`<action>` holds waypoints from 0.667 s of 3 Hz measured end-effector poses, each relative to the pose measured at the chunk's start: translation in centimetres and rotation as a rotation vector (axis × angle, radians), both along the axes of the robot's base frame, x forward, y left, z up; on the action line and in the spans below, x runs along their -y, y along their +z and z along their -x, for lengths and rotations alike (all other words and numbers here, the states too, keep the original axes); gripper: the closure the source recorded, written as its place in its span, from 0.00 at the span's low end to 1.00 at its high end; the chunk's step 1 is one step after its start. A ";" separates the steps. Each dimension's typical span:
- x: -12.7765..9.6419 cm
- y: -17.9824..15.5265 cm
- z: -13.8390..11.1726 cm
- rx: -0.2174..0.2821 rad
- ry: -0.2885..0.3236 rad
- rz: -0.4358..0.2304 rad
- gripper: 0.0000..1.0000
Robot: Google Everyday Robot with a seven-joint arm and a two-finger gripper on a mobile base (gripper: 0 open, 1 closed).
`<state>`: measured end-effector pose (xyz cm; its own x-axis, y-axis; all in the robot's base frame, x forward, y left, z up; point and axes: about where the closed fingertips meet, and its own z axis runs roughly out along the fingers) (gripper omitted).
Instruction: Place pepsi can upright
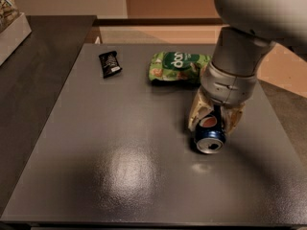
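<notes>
The pepsi can (209, 137), dark blue with a red-white-blue logo, lies on its side on the grey table (120, 143), its silver end facing the camera. My gripper (213, 125) comes down from the big grey arm (235, 66) at the right. Its two tan fingers (197, 110) sit against the can's sides, shut on it. The can's far end is hidden behind the gripper.
A green snack bag (178, 66) lies just behind the gripper. A small black wrapped bar (110, 63) lies at the back left. A darker counter (33, 71) adjoins the table's left edge, with a white box (10, 28) at the far left.
</notes>
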<state>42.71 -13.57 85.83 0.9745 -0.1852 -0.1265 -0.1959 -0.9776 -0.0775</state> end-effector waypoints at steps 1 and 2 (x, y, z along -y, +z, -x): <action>-1.7 1.9 -0.4 0.005 -0.174 -0.072 1.00; -3.2 3.3 -0.4 -0.008 -0.360 -0.134 1.00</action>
<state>43.08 -10.38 89.16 0.8490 -0.4967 -0.1802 -0.5259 -0.8274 -0.1971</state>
